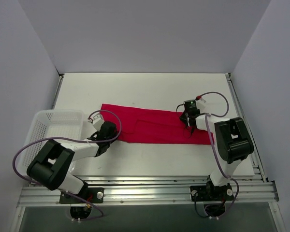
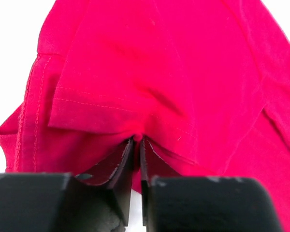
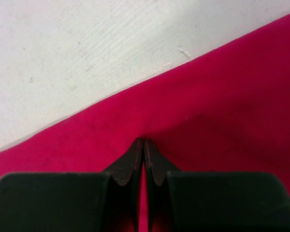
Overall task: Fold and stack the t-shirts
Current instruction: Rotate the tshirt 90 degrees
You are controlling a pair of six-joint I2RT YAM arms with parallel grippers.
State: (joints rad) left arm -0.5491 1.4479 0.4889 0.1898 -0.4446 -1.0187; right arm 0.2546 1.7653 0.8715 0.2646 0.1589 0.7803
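- Shirt first: the red t-shirt lies flat on the table, folded into one long band. It runs across the middle from near the L edge almost to the R edge, w/ its R end slanting a bit toward the front edge.
- L gripper is at the band's L end. Its fingers are pressed together w/ a bunch of red cloth nipped between the tips, just under a stitched hem. The cloth puckers up where it's caught.
- R gripper is on the band's R part, close to the R edge. The tips are squeezed tight on a small pinch of cloth, and bare white tabletop shows just beyond the shirt's far edge.
- White mesh basket stands at the L edge beside the L arm, near the shirt's L end but w/ a gap between them.
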